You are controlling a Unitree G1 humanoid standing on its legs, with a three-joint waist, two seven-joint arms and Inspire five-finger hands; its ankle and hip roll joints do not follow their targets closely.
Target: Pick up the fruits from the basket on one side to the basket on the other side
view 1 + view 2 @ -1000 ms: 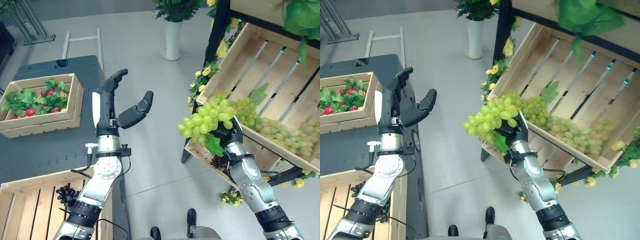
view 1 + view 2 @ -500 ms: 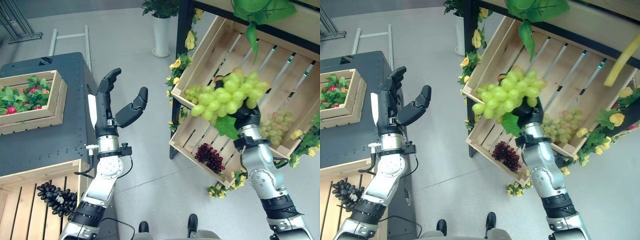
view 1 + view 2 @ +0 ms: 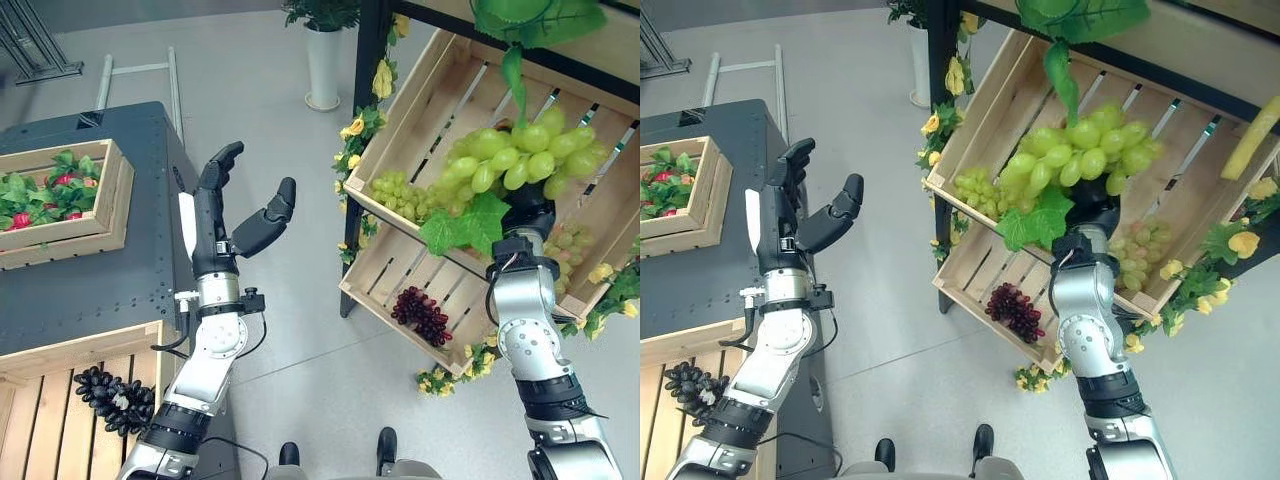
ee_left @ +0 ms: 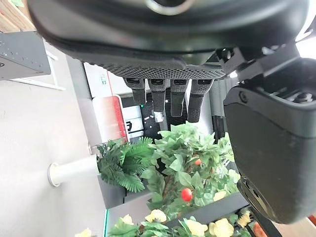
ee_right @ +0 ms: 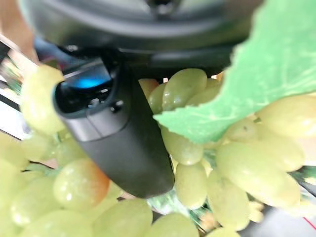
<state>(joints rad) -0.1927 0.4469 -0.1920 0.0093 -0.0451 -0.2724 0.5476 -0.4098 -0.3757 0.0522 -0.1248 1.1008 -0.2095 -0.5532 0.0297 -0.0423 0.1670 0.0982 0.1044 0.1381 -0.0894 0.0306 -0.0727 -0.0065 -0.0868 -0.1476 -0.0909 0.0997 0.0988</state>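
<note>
The right hand (image 3: 527,215) is clamped on a plump bunch of smooth green grapes (image 3: 510,157) with a broad leaf, now raised higher over the slatted wooden crate (image 3: 425,90) than half a second ago. A knobbly dark purple grape bunch (image 3: 420,314) lies on the lower slatted shelf. The left hand (image 3: 228,205) stays raised, fingers spread apart and empty.

Green grapes (image 3: 512,158) in right hand (image 3: 527,213)

A large bunch of pale green grapes (image 3: 505,160) with a broad green leaf (hanging at its lower side) is held aloft before the tilted slatted wooden crate (image 3: 430,95); a small dark purple grape bunch (image 3: 420,314) lies in the lower wooden crate (image 3: 380,300).
</note>
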